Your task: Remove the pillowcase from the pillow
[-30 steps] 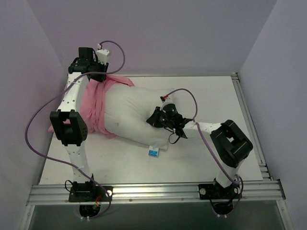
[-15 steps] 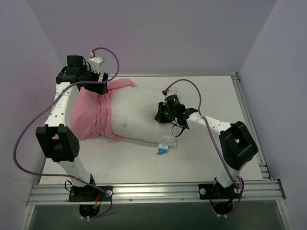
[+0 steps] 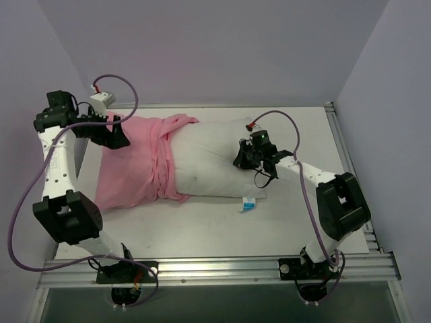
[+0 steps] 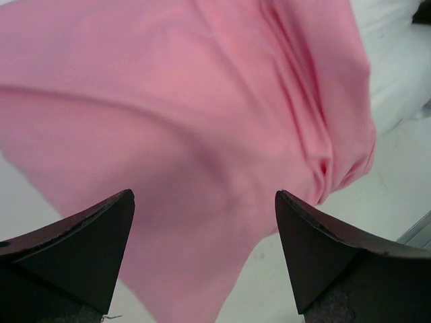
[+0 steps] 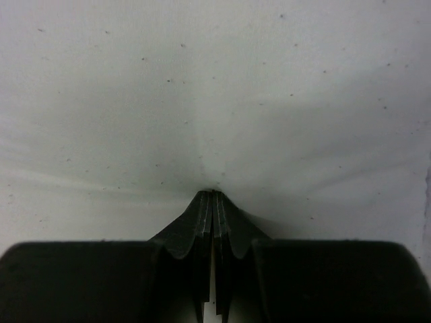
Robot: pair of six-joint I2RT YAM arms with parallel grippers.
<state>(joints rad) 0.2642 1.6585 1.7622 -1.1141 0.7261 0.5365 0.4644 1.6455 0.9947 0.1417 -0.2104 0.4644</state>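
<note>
Top external: pillow (image 3: 212, 161) at centre of bench (image 3: 202, 229), pink pillowcase (image 3: 135, 171) covering only its 9 o'clock end. Right end effector (image 3: 246, 156) clamped on pillow fabric, anchoring. Left end effector (image 3: 111, 131) apart above pillowcase; best to grasp hem, pull toward 9 o'clock.

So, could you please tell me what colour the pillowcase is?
Plain pink. The pillowcase shows best in the left wrist view, which it nearly fills.

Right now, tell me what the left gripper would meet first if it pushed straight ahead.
The pink pillowcase fills the wrist view directly ahead of the open left gripper, so it would likely press into that fabric first; how far off it lies is unclear.
</note>
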